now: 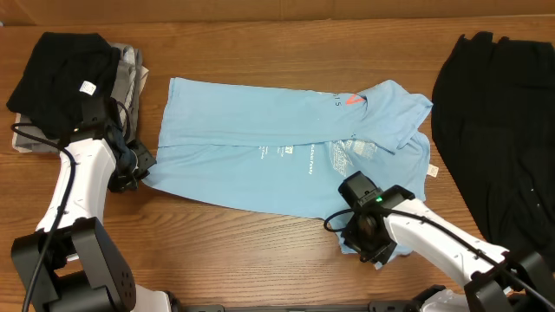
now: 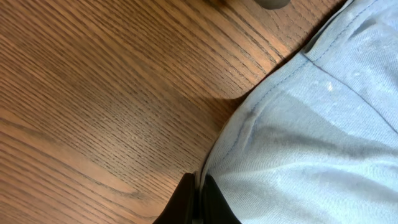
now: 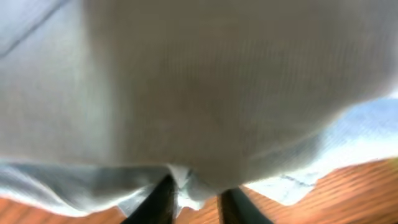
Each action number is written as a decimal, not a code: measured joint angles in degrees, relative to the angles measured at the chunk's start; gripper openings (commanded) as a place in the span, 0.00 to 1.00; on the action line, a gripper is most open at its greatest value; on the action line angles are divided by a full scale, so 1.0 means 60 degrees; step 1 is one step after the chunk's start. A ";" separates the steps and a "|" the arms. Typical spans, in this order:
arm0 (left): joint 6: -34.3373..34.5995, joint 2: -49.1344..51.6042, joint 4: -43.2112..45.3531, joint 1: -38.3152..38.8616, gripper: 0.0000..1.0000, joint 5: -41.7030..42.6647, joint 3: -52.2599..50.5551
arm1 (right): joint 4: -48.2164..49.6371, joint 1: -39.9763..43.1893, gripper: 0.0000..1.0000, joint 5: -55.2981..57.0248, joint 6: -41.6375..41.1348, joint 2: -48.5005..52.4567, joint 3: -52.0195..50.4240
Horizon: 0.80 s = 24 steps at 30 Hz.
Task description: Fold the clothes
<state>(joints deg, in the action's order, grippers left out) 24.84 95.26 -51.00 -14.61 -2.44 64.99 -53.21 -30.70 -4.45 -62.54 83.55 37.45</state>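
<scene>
Overhead, T-shirt: the light blue T-shirt (image 1: 260, 156) lies spread lengthwise across the middle of the wooden counter (image 1: 260, 52), with a crease running along it, white lettering near the centre and a coral-red mark (image 1: 353, 100) toward its far right end.
Overhead, tag: a small white tag (image 1: 433, 171) shows at the shirt's right edge.
Overhead, left arm: the left arm (image 1: 78, 173) reaches to the shirt's near left corner, where the left jaws meet the cloth.
Overhead, right arm: the right arm (image 1: 434, 230) sits at the near right hem, its head over the edge of the cloth.
Overhead, other cloth: a pile of dark and grey clothes (image 1: 69, 69) lies at the far left, a black garment (image 1: 503, 130) at the right; both are apart from the shirt.
Left wrist, jaws: the left jaws are pressed together, the black fingers (image 2: 214, 205) pinching the stitched hem of the T-shirt (image 2: 311, 143) just above the counter (image 2: 93, 93).
Right wrist, jaws: the right jaws stand a little apart, the fingers (image 3: 158, 202) either side of a bunched fold of the T-shirt (image 3: 205, 81); I cannot tell whether they grip it.
Right wrist, view: blurred blue cloth fills most of the frame, with the counter (image 3: 367, 180) showing at the lower right.
</scene>
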 measured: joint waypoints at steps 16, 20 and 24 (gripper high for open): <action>-0.0750 0.0036 -0.1865 -0.0113 0.04 -0.0044 0.1657 | -0.4663 0.1373 0.04 0.0470 0.1628 -0.0641 0.2313; -0.0911 0.0036 -0.2437 -0.0153 0.04 -0.0382 0.2393 | -0.6033 0.2138 0.04 0.0299 0.2652 -0.1392 0.3931; -0.0962 0.0036 -0.2524 -0.0153 0.04 -0.0630 0.2488 | -0.6539 0.2554 0.04 0.0200 0.3472 -0.1534 0.4652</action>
<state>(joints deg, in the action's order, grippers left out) 19.07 95.48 -66.15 -15.53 -6.22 79.92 -92.44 -15.38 -3.25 -41.71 74.35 65.36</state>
